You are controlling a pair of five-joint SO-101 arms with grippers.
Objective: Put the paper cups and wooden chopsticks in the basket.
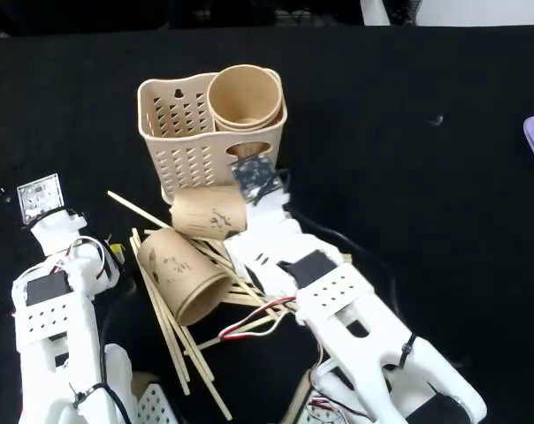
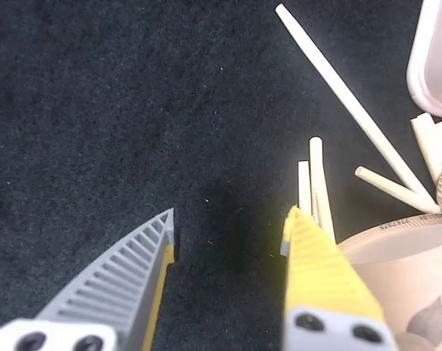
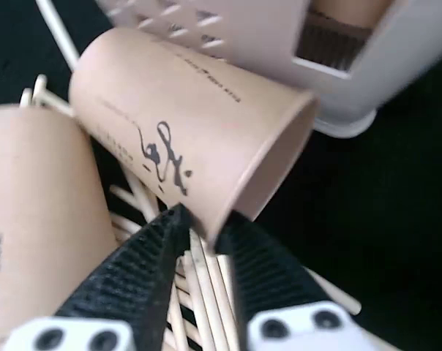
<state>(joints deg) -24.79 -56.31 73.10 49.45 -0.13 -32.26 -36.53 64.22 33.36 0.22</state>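
Paper cup (image 3: pixel 177 124), on its side just in front of the basket (image 1: pixel 183 159), long axis along the basket's front wall, mouth rim pinched by right gripper (image 3: pixel 205 218); left gripper (image 2: pixel 230 219), jaws apart, farther from the basket, beside second cup (image 1: pixel 183 276) and chopsticks (image 2: pixel 349 102).

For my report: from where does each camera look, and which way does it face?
High view: above the table, looking down on basket, left arm and right arm.
Left wrist view: on the left arm, facing down at chopsticks; open left gripper shows.
Right wrist view: on the right arm, facing a lying paper cup; right gripper pinches its rim.
High and right wrist views share that cup.
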